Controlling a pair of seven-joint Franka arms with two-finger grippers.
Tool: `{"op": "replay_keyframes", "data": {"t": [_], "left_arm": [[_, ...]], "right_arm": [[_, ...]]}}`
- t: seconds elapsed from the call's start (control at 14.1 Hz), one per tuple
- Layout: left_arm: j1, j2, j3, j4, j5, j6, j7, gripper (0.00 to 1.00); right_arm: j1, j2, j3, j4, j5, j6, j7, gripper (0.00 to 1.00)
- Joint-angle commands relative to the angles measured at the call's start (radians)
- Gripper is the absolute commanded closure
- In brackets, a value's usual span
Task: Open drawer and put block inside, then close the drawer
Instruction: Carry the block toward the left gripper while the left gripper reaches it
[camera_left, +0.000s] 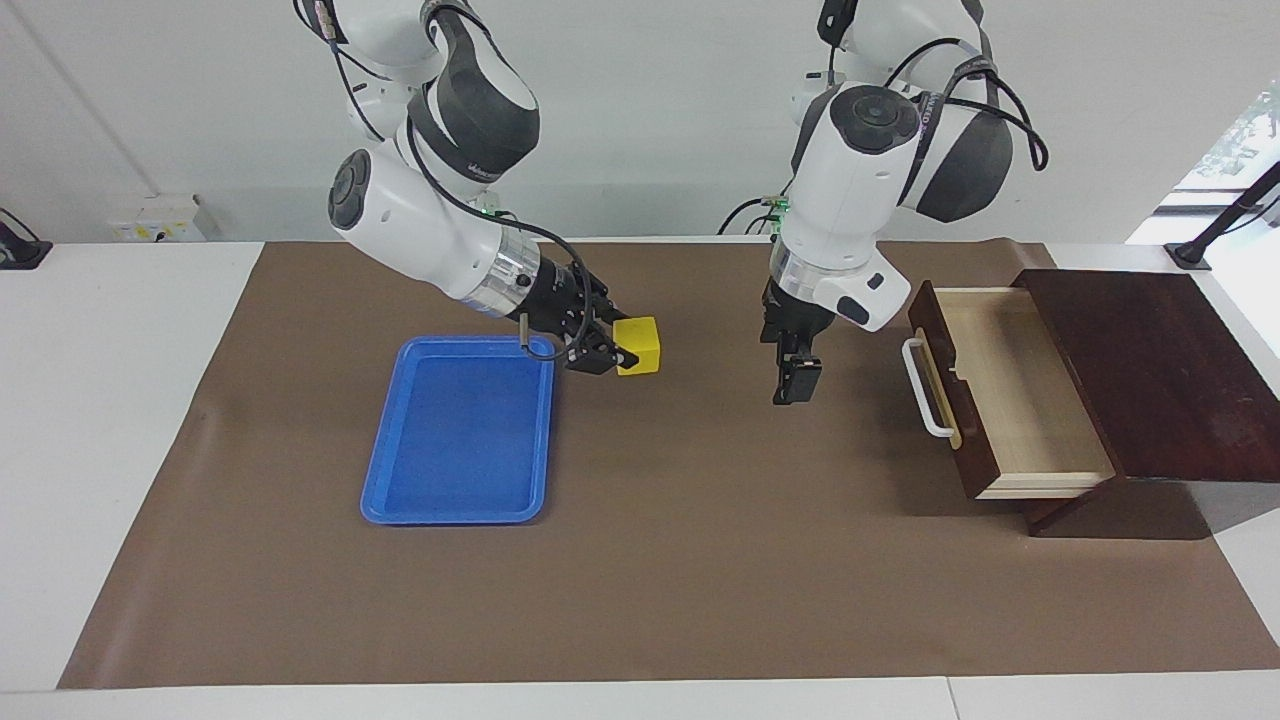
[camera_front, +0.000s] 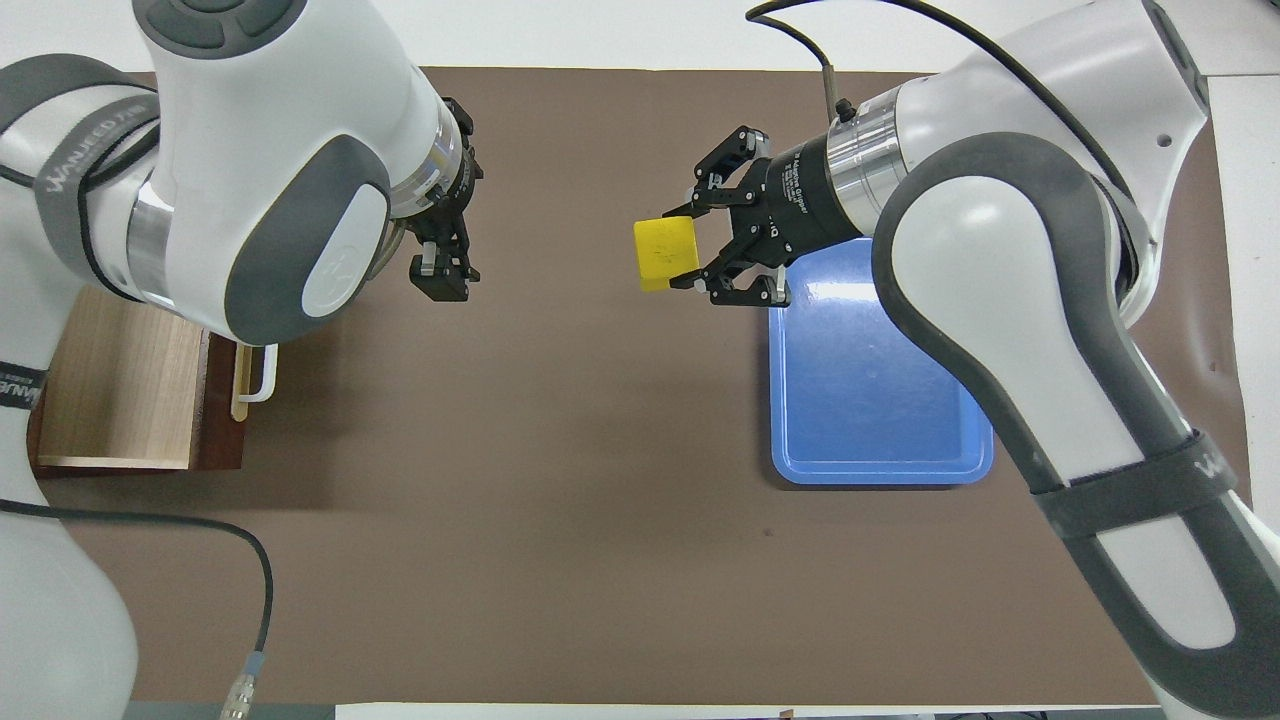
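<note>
Now, in the facing view, the right hand (camera_left: 617, 352) is gripping the small bright yellow cube block (camera_left: 638, 345), holding it in the air over the brown paper mat (camera_left: 700, 560) on the white worktop (camera_left: 110, 400), just beside the flat blue plastic tray (camera_left: 458, 432), off the tray's 1 o'clock corner. At the mat's 3 o'clock end the dark brown wooden drawer (camera_left: 985, 395) with its white bar handle (camera_left: 927, 388) is standing pulled out of the dark wooden box (camera_left: 1150, 370), its pale interior showing. The left hand (camera_left: 796, 382) is hanging over bare mat between block and drawer, pointing down, holding nothing; its fingers appear spread apart.

Seen from overhead, the right hand (camera_front: 690, 243) is pinching the block (camera_front: 665, 251) at about 10 o'clock from the tray (camera_front: 880, 420). The left hand (camera_front: 442, 280) is hovering at about 2 o'clock from the drawer (camera_front: 130, 385), well apart from the block.
</note>
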Motion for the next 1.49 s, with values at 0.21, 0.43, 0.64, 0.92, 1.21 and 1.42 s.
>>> {"op": "replay_keyframes", "data": {"t": [0.21, 0.43, 0.64, 0.92, 1.21, 1.42], "left_arm": [[-0.085, 0.027, 0.043, 0.053, -0.016, -0.052, -0.108, 0.0], [-0.085, 0.027, 0.043, 0.053, -0.015, -0.066, -0.11, 0.0], [-0.094, 0.027, 0.045, 0.053, -0.013, -0.068, -0.108, 0.0], [-0.106, 0.025, 0.043, 0.053, -0.013, -0.066, -0.111, 0.0], [-0.108, 0.025, 0.042, 0.052, -0.012, -0.065, -0.111, 0.0], [-0.111, 0.025, 0.042, 0.053, -0.01, -0.063, -0.111, 0.0]], "right_arm": [[0.048, 0.022, 0.007, -0.009, 0.018, 0.091, 0.035, 1.0], [0.085, 0.051, 0.007, 0.003, 0.023, 0.151, 0.053, 1.0], [0.12, 0.065, 0.007, 0.006, 0.031, 0.199, 0.082, 1.0], [0.125, 0.068, 0.007, 0.008, 0.063, 0.23, 0.107, 1.0], [0.125, 0.068, 0.007, 0.008, 0.063, 0.23, 0.112, 1.0], [0.126, 0.068, 0.007, 0.008, 0.063, 0.23, 0.112, 1.0]]}}
